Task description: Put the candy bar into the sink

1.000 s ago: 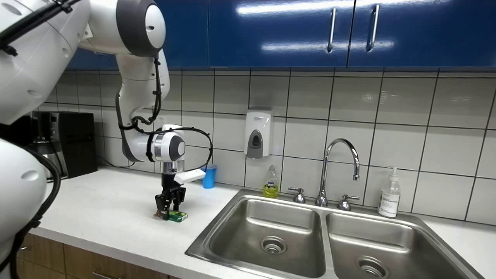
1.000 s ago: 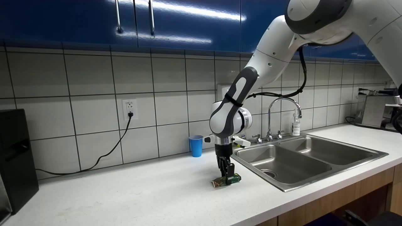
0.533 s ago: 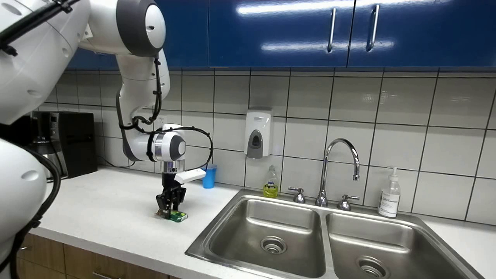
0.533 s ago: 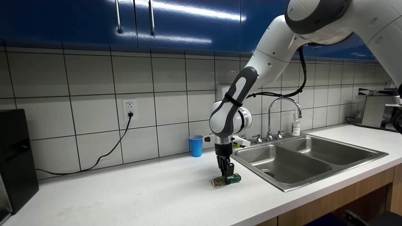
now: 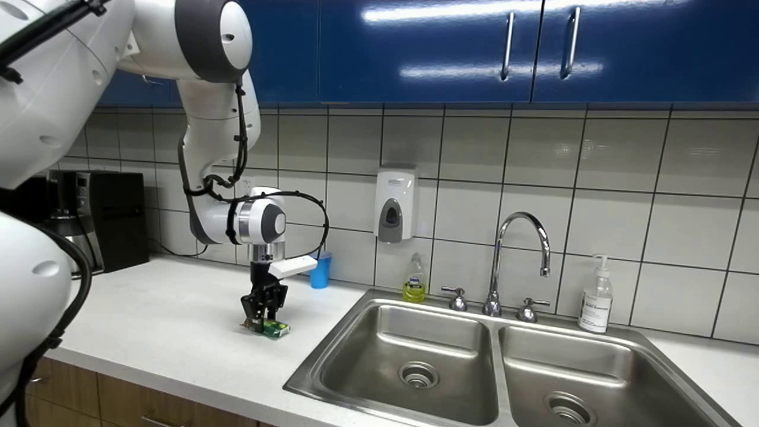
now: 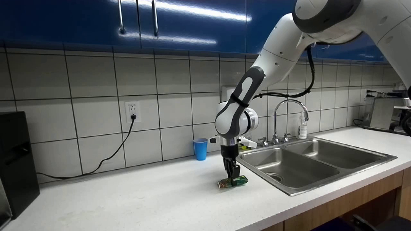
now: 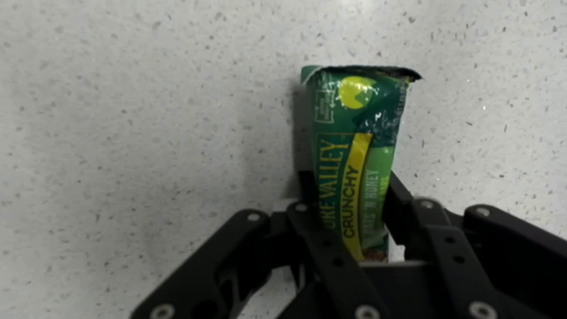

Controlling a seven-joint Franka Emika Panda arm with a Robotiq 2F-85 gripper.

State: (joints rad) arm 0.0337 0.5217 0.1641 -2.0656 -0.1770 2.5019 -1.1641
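In an exterior view, a black appliance (image 5: pixel 121 222) is noted at left on the counter (image 5: pixel 178 320). Next, the jaws of the gripper (image 5: pixel 266 321) are found clamped across the candy bar (image 5: pixel 277 329), which is held low at the counter, left of the sink (image 5: pixel 367 362); whether the counter is touched cannot be determined. Farther right, a blue cup (image 5: pixel 320 273) is seen, then the sink and faucet (image 5: pixel 496 264).

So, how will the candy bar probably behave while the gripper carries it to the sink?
The candy bar is probably fairly stiff, since its long edges look straight. Its shiny wrapper might make it slightly slippery in the gripper. "CRUNCHY" is printed on it, so it may crumble if squeezed hard.
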